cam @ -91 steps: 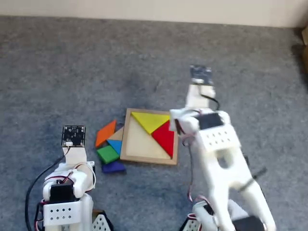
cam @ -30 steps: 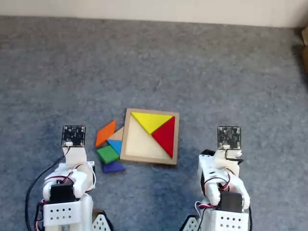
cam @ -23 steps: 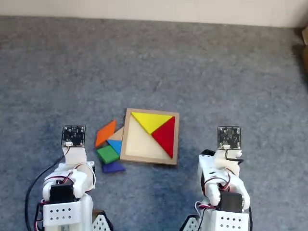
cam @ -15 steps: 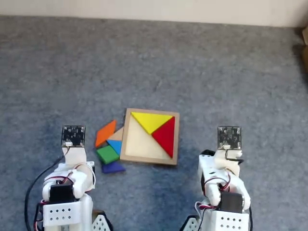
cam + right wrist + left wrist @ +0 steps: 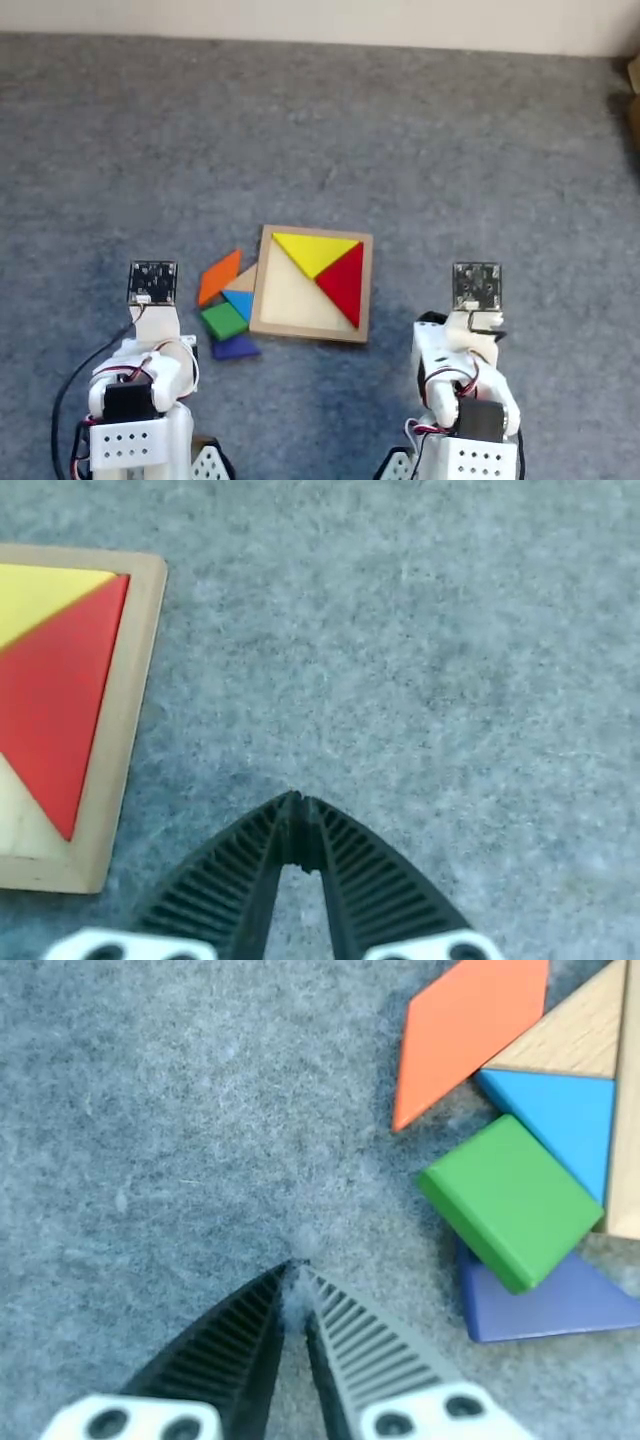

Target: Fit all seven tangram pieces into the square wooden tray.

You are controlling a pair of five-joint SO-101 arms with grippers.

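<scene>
The square wooden tray [image 5: 263,300] lies on the grey table [image 5: 420,150] between the two arms, turned very slightly, so its sides run almost square to the table's near edge. Two pieces sit inside it. The yellow triangle [image 5: 315,250] has its long side along the far rim and its apex pointing toward the tray's middle. The red triangle [image 5: 345,282] has its long side along the rim nearest the right arm [image 5: 465,400], and its apex also points inward. The rest of the tray floor is bare wood.

Five pieces lie clustered against the tray's other side. The orange parallelogram [image 5: 219,276] has its long axis on a diagonal, rising away from the robot toward the tray. Beside it is a plain wooden triangle [image 5: 246,279] touching the rim, then the blue triangle [image 5: 238,302], the green square [image 5: 224,320] and the purple triangle [image 5: 236,347] nearest the robot. In the left wrist view the green square seems to overlap the purple triangle's edge, though we cannot be sure.

Both arms are folded back at the near edge, wrists tipped down toward the table. The left gripper [image 5: 298,1265] hangs over bare table just beside the loose pieces, its jaws pressed together at the tips. The right gripper [image 5: 298,798] is off the tray's red-triangle side, apart from the rim, jaws likewise closed on nothing.
</scene>
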